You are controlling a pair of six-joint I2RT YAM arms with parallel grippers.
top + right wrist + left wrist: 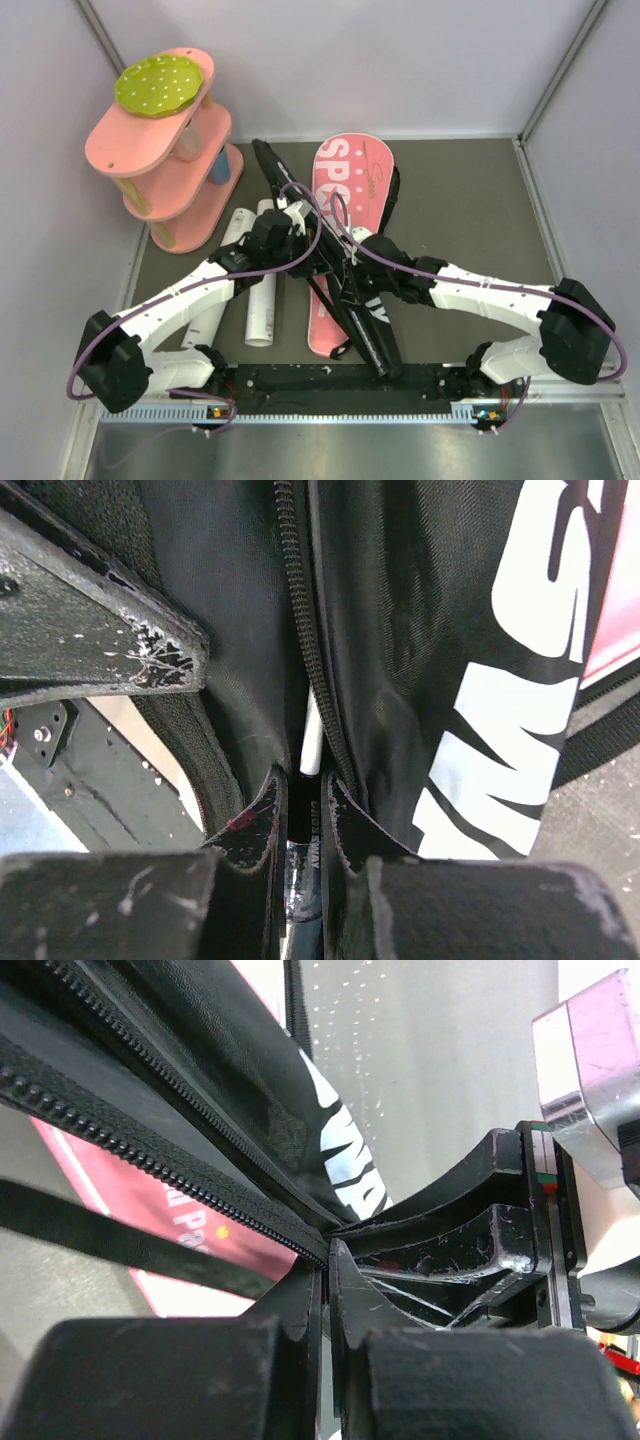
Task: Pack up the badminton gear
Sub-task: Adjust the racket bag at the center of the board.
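Note:
The racket bag lies mid-table with its pink "SPORT" side (350, 175) up and a separate black bag held up over it. My left gripper (310, 235) is shut on the black bag's zipper edge (250, 1210), with its fingertips (328, 1255) pinched together. My right gripper (346, 264) is shut on a racket's black "CROSSWAY" shaft (305, 855). The racket's white shaft (311, 735) runs into the open zipper slit (300, 600). The rest of that racket is hidden inside the black bag. Two white tubes (260, 300) lie left of the bag. No shuttlecocks show.
The pink tiered shelf (165, 165) with a green dotted disc (160, 85) stands at the back left. Both arms cross over the bag, and their wrists are close together. The right gripper's black body (500, 1250) shows just beside my left fingers. Walls enclose the table.

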